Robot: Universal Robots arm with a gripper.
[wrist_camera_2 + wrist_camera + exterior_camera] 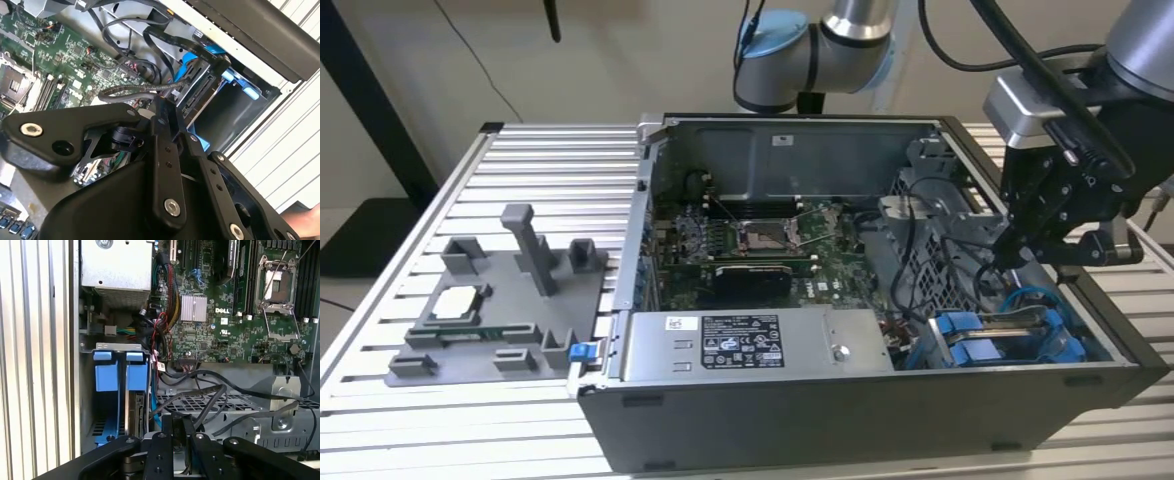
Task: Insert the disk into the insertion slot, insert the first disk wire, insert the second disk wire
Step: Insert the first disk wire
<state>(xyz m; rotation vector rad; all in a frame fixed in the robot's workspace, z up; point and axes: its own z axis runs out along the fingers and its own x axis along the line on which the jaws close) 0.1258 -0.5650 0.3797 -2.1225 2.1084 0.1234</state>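
The black two-finger gripper (161, 104) hangs over the grey perforated-metal drive cage at the exterior view's right, its jaws pinched together on the end of a thin black disk wire (132, 90). The flat silver-grey disk (134, 410), in its bright blue plastic carrier, sits inside the rectangular insertion slot (994, 335), beside the green motherboard (210, 325).

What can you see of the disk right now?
The disk stands on edge inside the insertion slot, a dark narrow metal side showing, framed by its bright blue plastic carrier, whose tabs sit at the bay mouth. Black cables run close beside it. The end effector hovers next to it; contact unclear.
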